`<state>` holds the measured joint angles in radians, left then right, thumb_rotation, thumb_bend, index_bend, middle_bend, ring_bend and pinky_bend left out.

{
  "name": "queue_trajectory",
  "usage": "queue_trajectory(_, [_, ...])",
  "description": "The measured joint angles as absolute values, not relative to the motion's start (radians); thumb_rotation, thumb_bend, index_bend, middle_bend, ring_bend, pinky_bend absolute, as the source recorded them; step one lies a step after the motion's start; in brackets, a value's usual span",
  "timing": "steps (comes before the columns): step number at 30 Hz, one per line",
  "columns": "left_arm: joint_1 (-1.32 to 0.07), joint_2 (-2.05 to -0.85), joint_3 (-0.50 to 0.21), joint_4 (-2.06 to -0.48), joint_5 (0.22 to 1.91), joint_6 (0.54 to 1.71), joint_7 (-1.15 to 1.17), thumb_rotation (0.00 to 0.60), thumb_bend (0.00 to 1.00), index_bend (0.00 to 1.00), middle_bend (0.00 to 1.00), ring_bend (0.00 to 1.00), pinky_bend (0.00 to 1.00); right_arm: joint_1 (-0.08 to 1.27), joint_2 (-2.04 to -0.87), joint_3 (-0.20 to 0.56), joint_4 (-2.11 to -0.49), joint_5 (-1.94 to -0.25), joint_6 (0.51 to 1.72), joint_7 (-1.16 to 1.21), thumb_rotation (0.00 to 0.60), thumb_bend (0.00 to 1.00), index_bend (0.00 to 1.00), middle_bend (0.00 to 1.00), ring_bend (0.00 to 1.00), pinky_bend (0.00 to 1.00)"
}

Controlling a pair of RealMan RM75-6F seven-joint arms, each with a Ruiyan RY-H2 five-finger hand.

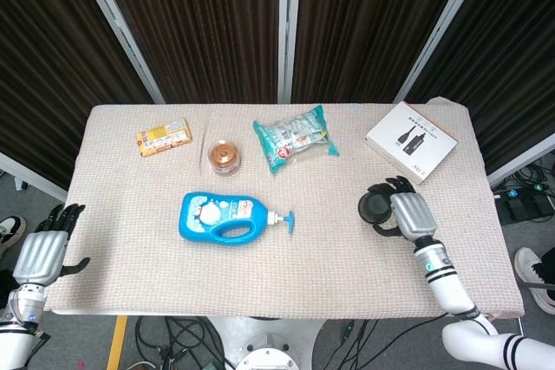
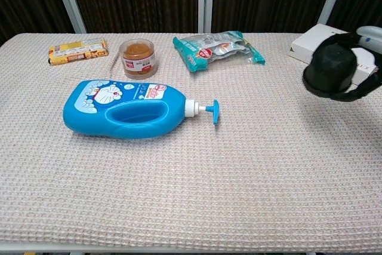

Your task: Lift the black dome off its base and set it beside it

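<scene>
My right hand [image 1: 408, 214] grips the black dome [image 1: 377, 206] from its right side, toward the right end of the table. In the chest view the dome [image 2: 329, 70] appears to hang a little above the cloth, with dark fingers [image 2: 364, 89] curled under and around it. The frame's right edge cuts off most of that hand. I see no separate base anywhere on the table. My left hand [image 1: 39, 253] hovers off the table's front left corner, fingers apart and holding nothing.
A blue pump bottle [image 1: 224, 217] lies on its side left of centre. Behind it are a small brown jar [image 1: 225, 158], a green snack packet [image 1: 295, 136] and a yellow packet [image 1: 163, 138]. A white box [image 1: 410, 141] sits at the back right, just behind the dome.
</scene>
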<state>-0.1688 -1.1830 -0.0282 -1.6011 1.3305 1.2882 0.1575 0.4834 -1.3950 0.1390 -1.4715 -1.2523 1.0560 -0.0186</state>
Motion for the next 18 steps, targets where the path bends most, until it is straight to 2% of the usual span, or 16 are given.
queue_trajectory(7, [-0.168, -1.187, -0.024, -1.6, 1.338, 1.292, 0.161, 0.6, 0.18, 0.06, 0.05, 0.0, 0.22, 0.48, -1.455, 0.097, -1.376, -1.284, 1.015, 0.009, 0.6, 0.22, 0.33, 0.44, 0.11, 0.06])
queue_trajectory(18, [-0.17, -1.204, -0.031, -1.582, 1.331, 1.291, 0.151, 0.6, 0.18, 0.06, 0.05, 0.0, 0.22, 0.494, -1.541, 0.086, -1.252, -1.297, 0.97, 0.042, 0.6, 0.23, 0.29, 0.43, 0.11, 0.05])
